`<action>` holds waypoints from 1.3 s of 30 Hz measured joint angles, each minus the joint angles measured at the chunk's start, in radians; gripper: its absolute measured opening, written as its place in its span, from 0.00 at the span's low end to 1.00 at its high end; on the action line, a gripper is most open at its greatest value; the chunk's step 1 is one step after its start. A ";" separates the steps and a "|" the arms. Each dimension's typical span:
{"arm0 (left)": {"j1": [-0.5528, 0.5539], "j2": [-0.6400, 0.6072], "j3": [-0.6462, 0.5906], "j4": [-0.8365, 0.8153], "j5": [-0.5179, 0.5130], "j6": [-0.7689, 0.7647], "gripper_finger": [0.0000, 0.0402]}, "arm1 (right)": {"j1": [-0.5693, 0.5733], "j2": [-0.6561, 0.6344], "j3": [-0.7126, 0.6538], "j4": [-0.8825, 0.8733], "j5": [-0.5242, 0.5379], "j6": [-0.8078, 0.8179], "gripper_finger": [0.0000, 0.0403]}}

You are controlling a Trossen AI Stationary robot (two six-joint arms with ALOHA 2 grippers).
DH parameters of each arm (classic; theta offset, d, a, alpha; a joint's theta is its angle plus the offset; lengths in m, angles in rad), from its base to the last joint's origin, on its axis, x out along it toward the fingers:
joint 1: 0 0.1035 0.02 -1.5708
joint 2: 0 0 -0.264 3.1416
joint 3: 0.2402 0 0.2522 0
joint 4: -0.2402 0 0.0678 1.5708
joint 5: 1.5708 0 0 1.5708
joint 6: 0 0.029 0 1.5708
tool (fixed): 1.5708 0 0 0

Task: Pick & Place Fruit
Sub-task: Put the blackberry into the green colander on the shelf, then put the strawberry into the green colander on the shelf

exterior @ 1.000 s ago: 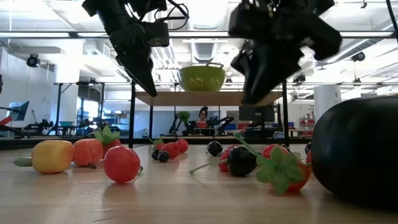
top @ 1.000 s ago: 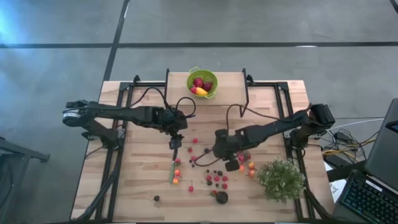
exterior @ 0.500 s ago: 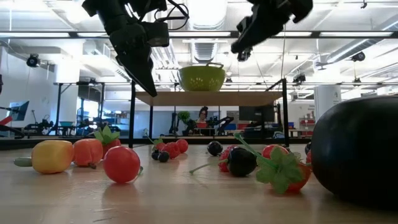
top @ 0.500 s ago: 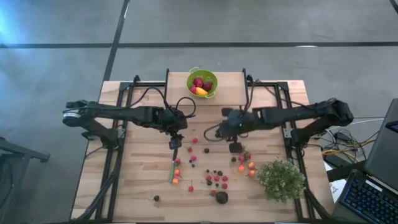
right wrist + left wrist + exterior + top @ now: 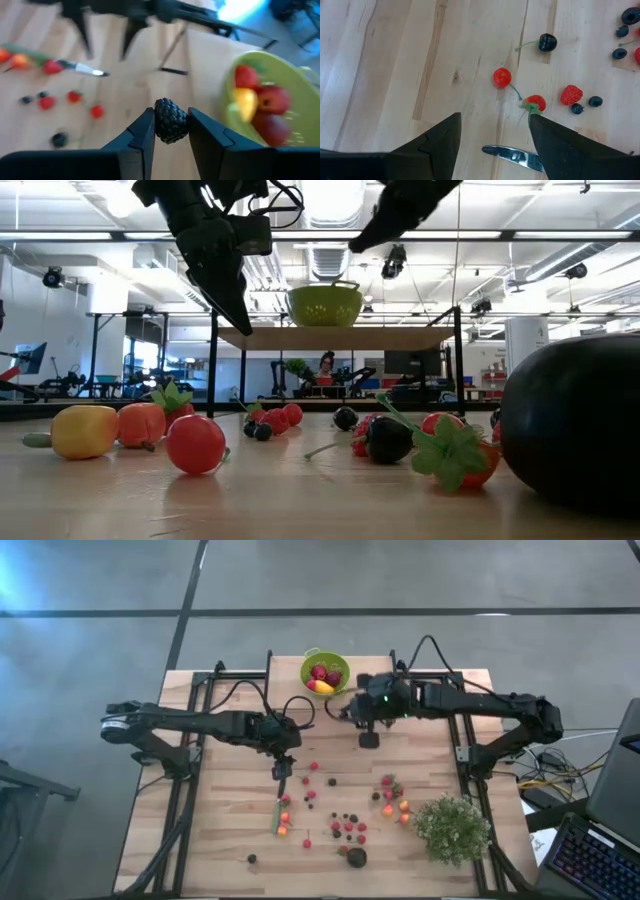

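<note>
My right gripper (image 5: 171,131) has its fingers pinched on a blackberry (image 5: 171,120), mid-carry, w/ the green bowl (image 5: 292,85) at 2 o'clock just ahead. Next, I judge: get over the rim, let go. Left gripper (image 5: 492,132) hangs spread wide over the surface (image 5: 395,60), empty.

The bowl (image 5: 325,673) sits on a shelf (image 5: 370,680) behind the fruit (image 5: 345,825), seemingly scattered mid-table; plant (image 5: 452,828) right.
</note>
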 joint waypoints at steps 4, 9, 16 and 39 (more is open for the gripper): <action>0.000 0.000 0.000 0.002 0.000 0.000 0.60 | -0.071 0.044 0.052 -0.008 0.000 -0.013 0.24; 0.000 0.000 0.000 0.003 0.000 0.000 0.60 | -0.148 0.107 0.156 -0.055 -0.027 -0.022 0.23; 0.000 0.000 0.000 0.003 0.000 0.000 0.60 | -0.211 0.198 0.286 -0.110 -0.044 -0.020 0.25; 0.000 0.000 0.000 0.009 0.000 0.000 0.60 | -0.269 0.308 0.419 -0.232 -0.043 0.026 0.44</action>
